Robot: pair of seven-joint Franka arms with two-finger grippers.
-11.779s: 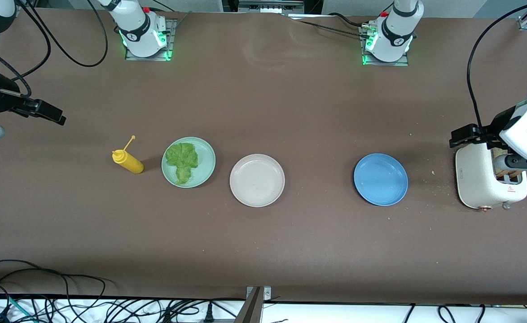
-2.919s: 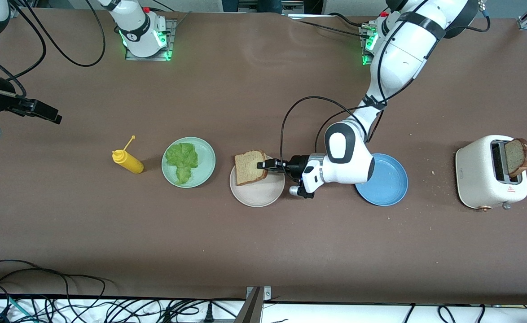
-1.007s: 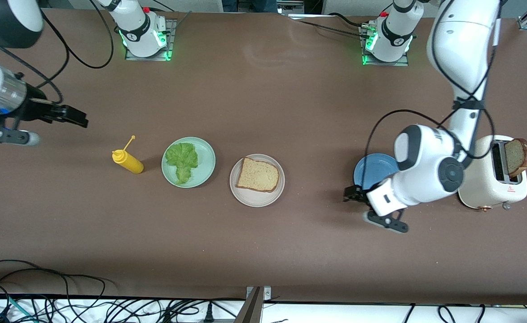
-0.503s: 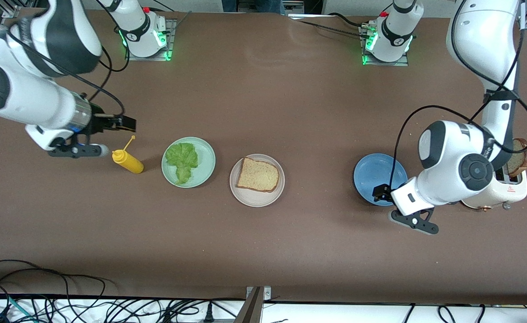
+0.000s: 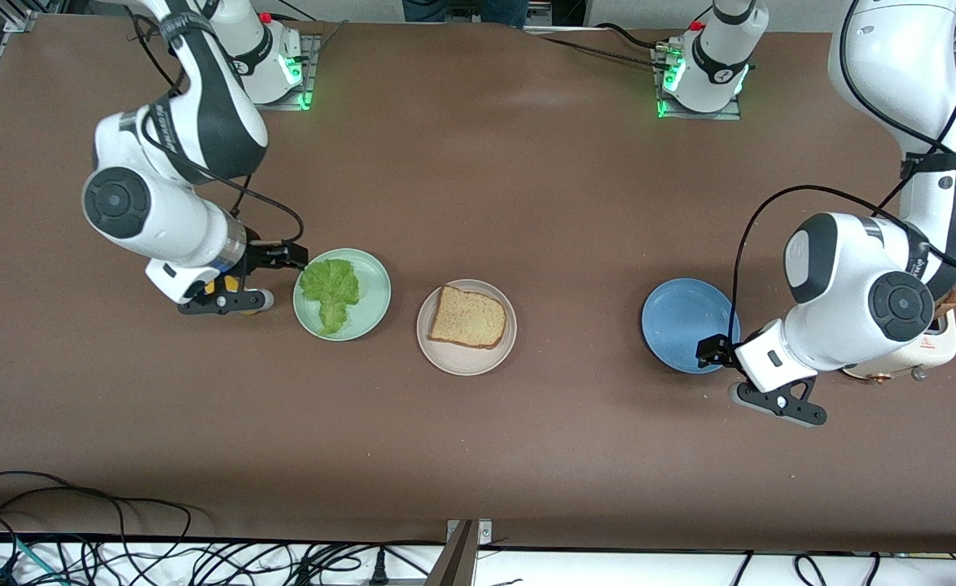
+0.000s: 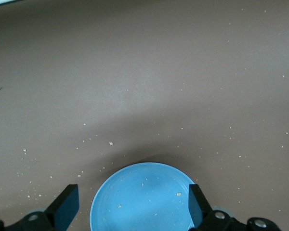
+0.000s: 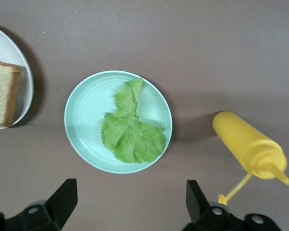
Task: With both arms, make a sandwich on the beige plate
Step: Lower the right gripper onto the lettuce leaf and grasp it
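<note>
**Right arm comes in over the lettuce while the left arm draws off**

The right gripper (image 5: 292, 257), fingers spread and empty, now hangs over the rim of the mint-green plate (image 5: 372, 308) at the edge toward the right arm's end of the table; half a second ago it was still over the yellow mustard bottle (image 7: 249, 146). The lettuce leaf (image 5: 331, 291) lies flat on that plate, untouched. The left gripper (image 5: 712, 350), also spread wide and holding nothing, has pulled back to the blue plate (image 5: 677, 321), close to the toaster (image 5: 938, 348). One bread slice (image 5: 467, 317) lies on the beige plate (image 5: 458, 361), between the other two plates. So the base layer is down, and the lettuce looks to be next.
</note>
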